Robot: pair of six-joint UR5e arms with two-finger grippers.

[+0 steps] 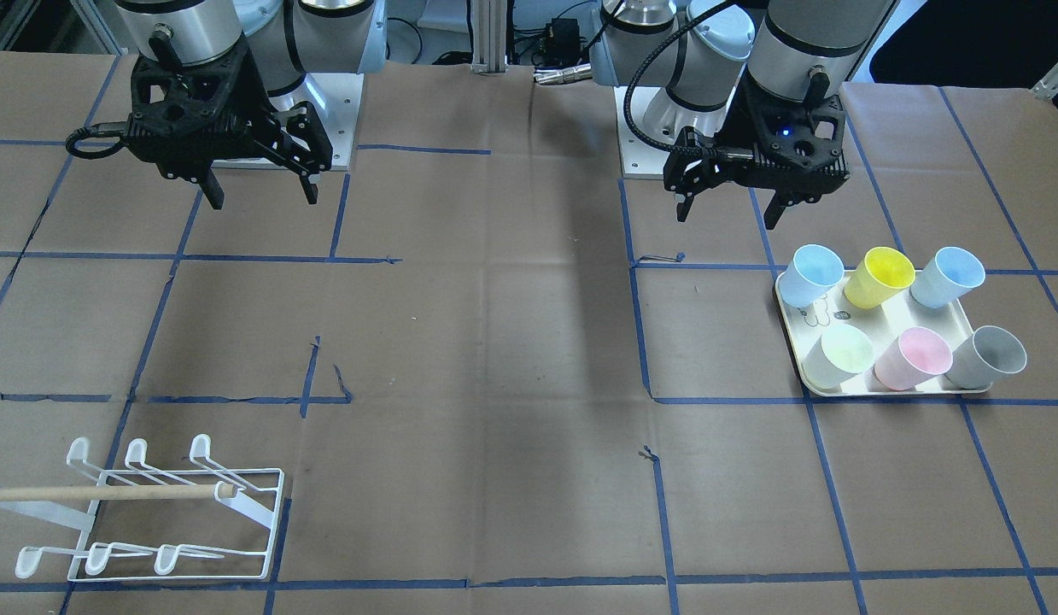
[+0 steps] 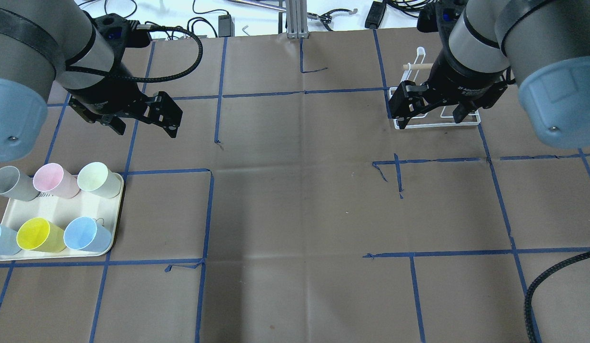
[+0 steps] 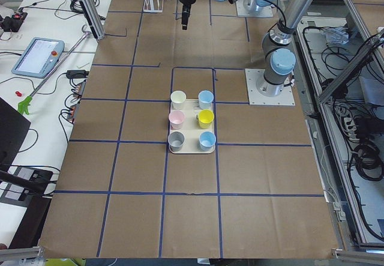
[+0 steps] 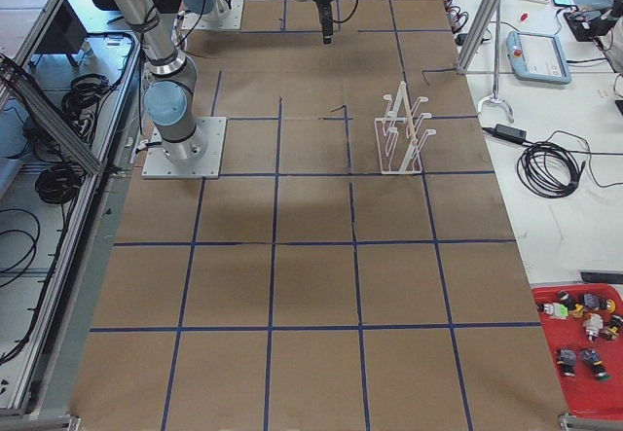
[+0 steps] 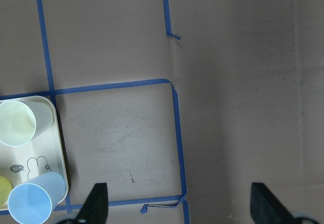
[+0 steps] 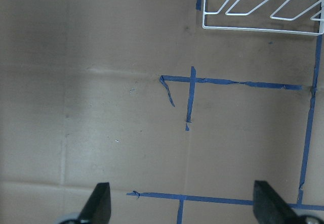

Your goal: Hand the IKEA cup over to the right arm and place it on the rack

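Observation:
Several IKEA cups stand on a cream tray [image 1: 815, 320] on my left side: a pale blue cup [image 1: 815, 273], a yellow cup [image 1: 879, 278], a pink cup [image 1: 913, 357], a grey cup [image 1: 990, 354] and others. My left gripper [image 1: 729, 213] hangs open and empty above the table, behind the tray and apart from the cups. In the left wrist view only a pale green cup [image 5: 17, 123], part of a yellow cup and a blue cup [image 5: 33, 204] show at the left edge. The white wire rack [image 1: 153, 512] holds nothing. My right gripper [image 2: 428, 119] is open and empty, hovering on my side of the rack [image 2: 437, 125].
Brown paper with blue tape lines covers the table [image 2: 299, 200]. The rack's wooden dowel handle [image 1: 110, 493] lies across its top. In the side views a teach pendant [image 3: 37, 56] and cables lie on the bench past the table's edge.

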